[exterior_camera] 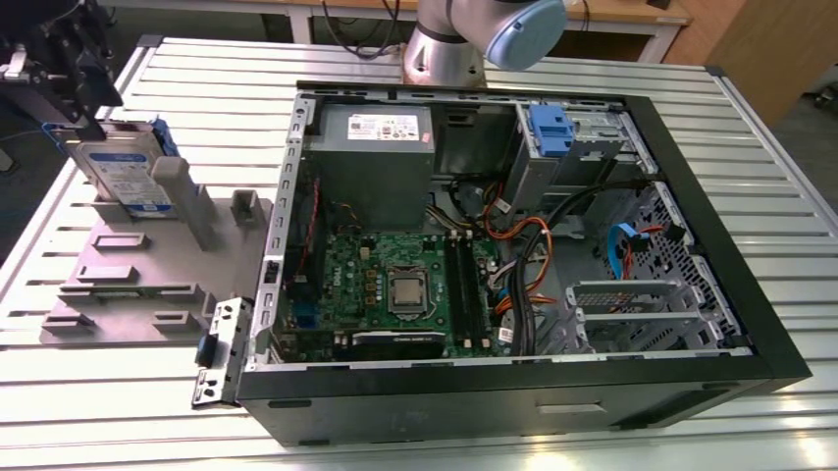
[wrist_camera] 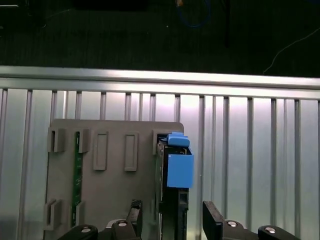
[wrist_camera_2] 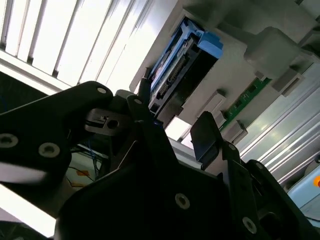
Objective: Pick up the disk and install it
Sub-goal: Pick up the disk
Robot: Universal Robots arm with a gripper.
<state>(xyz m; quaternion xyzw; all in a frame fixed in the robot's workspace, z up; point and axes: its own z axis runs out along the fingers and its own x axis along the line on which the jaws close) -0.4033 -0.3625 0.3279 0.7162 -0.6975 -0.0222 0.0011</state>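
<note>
Gripper (wrist_camera: pixel 172 220) fingers (wrist_camera: pixel 212 222) sit closest to the lens in the first wrist view, spread wide and holding nothing, one on each side of the disk's (wrist_camera: pixel 175 200) thin upper edge. Exterior view, from its left: the gripper (exterior_camera: pixel 81 118) hangs just over the disk (exterior_camera: pixel 125 172), which stands on edge, slightly tilted, in a grey fixture (exterior_camera: pixel 144 285) on the slatted table (exterior_camera: pixel 131 422). Upper edge parallel to the slats, blue tab end toward the open computer case (exterior_camera: pixel 458 407) at the exterior view's right.

An open black computer case (exterior_camera: pixel 524 397) sits at the middle of the slatted surface (exterior_camera: pixel 223 78), baring a green motherboard (exterior_camera: pixel 380 265) and a grey power supply (exterior_camera: pixel 373 157). A grey slotted fixture (exterior_camera: pixel 118 285) lies near the surface's edge at the exterior view's left, with a metal bracket (exterior_camera: pixel 218 353) beside it.
</note>
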